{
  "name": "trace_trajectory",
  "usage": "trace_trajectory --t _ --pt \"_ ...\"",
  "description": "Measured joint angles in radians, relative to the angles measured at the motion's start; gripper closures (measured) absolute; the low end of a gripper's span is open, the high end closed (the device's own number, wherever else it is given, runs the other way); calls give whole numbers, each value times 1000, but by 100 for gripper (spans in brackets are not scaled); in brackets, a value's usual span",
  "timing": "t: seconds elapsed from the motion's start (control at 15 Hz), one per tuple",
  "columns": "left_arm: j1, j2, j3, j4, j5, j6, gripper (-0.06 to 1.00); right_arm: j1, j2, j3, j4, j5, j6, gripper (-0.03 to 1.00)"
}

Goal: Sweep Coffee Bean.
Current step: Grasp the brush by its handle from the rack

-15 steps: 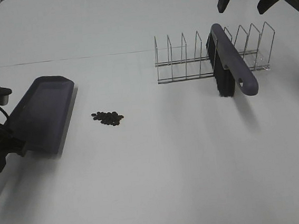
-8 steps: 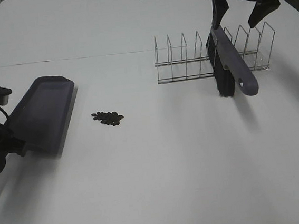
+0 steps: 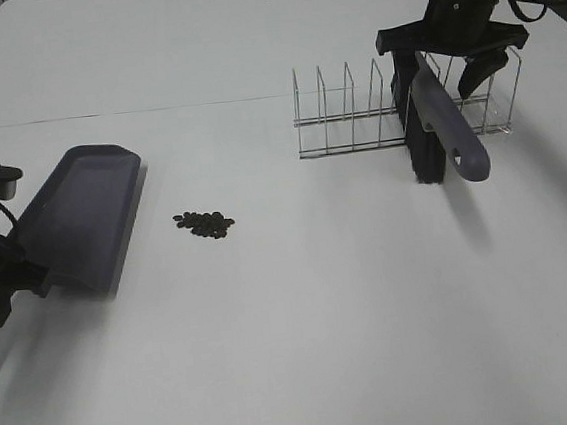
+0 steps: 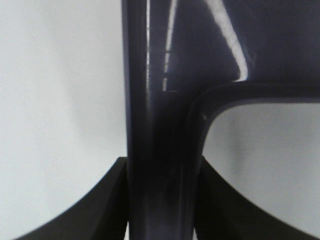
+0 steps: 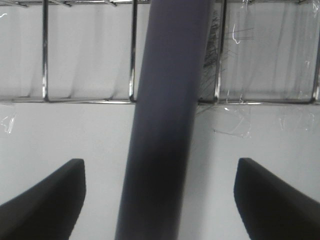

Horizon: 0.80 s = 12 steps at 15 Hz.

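Down from the far edge of the high view comes the right arm. A second ago only its tips showed above the wire rack (image 3: pixel 347 119); now the right jaws straddle the upper end of the brush (image 3: pixel 443 127), which leans in the rack with its bristles on the counter (image 3: pixel 335 328). The right wrist view shows them spread wide, one finger (image 5: pixel 50 200) on each side of the brush handle (image 5: pixel 165 125), with bare counter between handle and finger on both sides, so nothing is grasped yet.

Nothing else has shifted. The left jaws stay clenched on the handle (image 4: pixel 160 150) of the dustpan (image 3: pixel 81 217), which is held low at the left of the counter with its open lip turned toward the beans. The coffee bean (image 3: pixel 204 223) pile lies in one small tight cluster just beside that lip, apart from it and well away from the brush.

As I read it, the pan is already placed and the brush pickup is the step in hand. The jaws look lined up on the handle, and closing on it would seem to come next; the rack wires stand close by, so lifting the brush clear may snag them. No sweeping has begun.
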Motion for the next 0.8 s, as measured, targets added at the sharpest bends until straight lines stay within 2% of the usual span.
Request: trace_trajectory --t 0.27,0.6,0.8 --pt "0 0 0 1 0 0 61 0 63 -1 -5 -43 14 20" --pt "0 0 0 1 0 0 61 0 76 -1 -17 -54 47 25" --pt "0 0 0 2 0 0 61 0 76 -1 -17 -54 50 36"
